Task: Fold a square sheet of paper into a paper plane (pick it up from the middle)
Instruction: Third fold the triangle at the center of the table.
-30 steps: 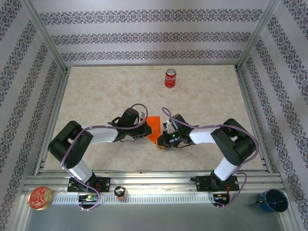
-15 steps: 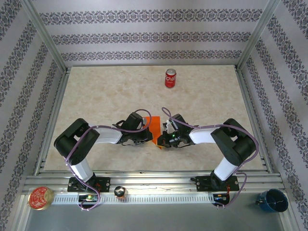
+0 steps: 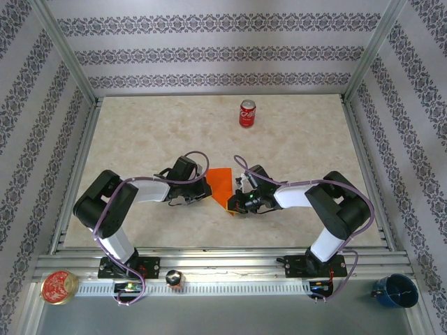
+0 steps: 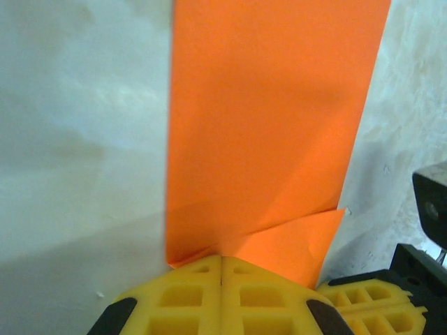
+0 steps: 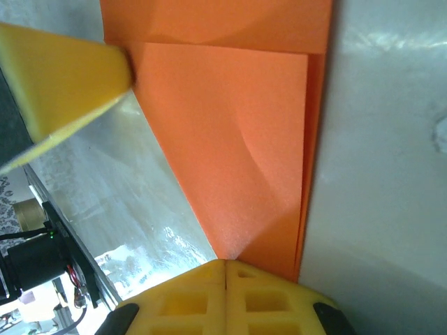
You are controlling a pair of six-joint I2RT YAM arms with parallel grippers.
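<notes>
Mid-worktop [image 3: 140, 139], toward the near edge: orange paper [image 3: 221, 181], partly folded, lying flat on the pale marbled surface, tapering to a point at its near end. Not yet a slim dart.

Left gripper [image 3: 205, 189]: closed completely, held low, tips at the paper's left edge. Seen from left wrist as two yellow fingers [image 4: 174, 300] pressed together with no gap at the seam, paper edge meeting the tips. Shows from there a long orange band widening toward its far end, plus a small triangular flap at the near end. Paper pinched or merely pressed from above: cannot tell.

Right gripper [image 3: 235, 204]: likewise closed tight, tips at the paper's pointed near end, near the left gripper. Seen from right wrist as yellow fingers [image 5: 174, 300] joined at the seam, touching the tip of a diagonal folded flap; layered edges along the right side of that flap. Any hold on the paper: cannot tell. One yellow finger of the left gripper in the upper left of that view, at the paper's edge.

Far side of worktop: red soda can [image 3: 247, 113], upright, well apart from paper and both grippers.

Front rail [image 3: 230, 286]: round gold tin [image 3: 59, 287] at left, blue cup [image 3: 396, 290] at right.
</notes>
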